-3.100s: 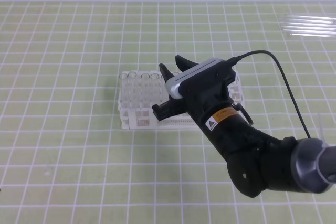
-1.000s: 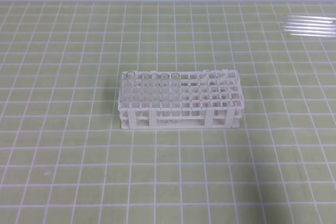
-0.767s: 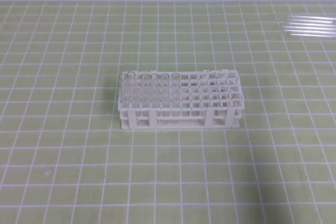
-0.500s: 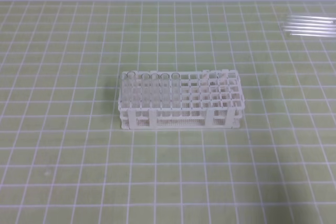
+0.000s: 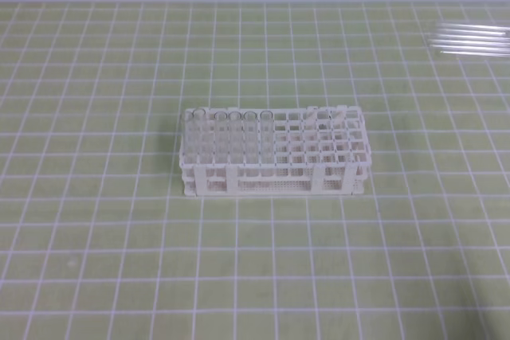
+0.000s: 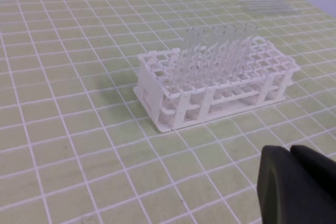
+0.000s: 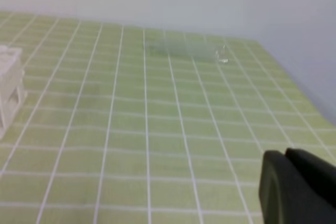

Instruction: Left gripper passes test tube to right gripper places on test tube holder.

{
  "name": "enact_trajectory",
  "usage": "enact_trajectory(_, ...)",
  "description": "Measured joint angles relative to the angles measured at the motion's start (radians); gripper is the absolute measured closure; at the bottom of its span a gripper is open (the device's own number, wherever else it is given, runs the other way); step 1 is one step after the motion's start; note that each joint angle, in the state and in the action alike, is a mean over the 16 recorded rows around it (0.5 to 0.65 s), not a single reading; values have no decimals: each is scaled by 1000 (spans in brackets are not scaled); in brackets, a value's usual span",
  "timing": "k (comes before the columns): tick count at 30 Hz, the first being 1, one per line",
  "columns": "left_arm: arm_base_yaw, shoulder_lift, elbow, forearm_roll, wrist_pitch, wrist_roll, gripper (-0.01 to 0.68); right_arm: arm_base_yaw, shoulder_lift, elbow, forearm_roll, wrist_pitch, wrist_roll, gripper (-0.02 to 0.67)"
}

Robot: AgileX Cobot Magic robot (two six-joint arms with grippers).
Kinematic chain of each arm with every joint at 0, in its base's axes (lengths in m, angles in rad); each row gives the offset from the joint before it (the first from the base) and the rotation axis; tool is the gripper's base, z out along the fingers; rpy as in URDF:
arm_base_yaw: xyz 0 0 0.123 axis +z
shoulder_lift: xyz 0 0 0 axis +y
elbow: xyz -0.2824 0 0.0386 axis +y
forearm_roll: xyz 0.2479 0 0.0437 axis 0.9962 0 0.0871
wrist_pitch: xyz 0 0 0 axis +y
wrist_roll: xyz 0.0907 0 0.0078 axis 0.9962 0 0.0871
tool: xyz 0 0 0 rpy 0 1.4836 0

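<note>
Both end effectors clenched and empty, tubes racked

The left end effector (image 6: 290, 153) and right end effector (image 7: 285, 156) hold nothing. A test tube (image 5: 265, 127) stands in the test tube holder (image 5: 319, 161); spare tubes (image 5: 470, 40) lie well apart on the table (image 5: 96, 260). Clear glass risks a misjudged, slipping grasp.

The rack (image 5: 275, 154) sits mid-mat (image 5: 96, 260). Tubes (image 5: 227, 129) stand in its nine-o'clock end. Loose tubes (image 5: 470, 39) lie at two o'clock, well apart.
</note>
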Motion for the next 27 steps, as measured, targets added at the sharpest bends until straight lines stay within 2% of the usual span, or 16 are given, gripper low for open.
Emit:
enact_trajectory(5, 0, 0, 0, 1, -1, 0, 671, 36, -6, 3, 44, 41, 0, 665)
enact_trajectory(18, 0, 0, 0, 0, 0, 0, 671, 207, -6, 3, 153, 68, 0, 665)
enact_trajectory(27, 0, 0, 0, 0, 0, 0, 671, 221, -6, 3, 155, 67, 0, 665)
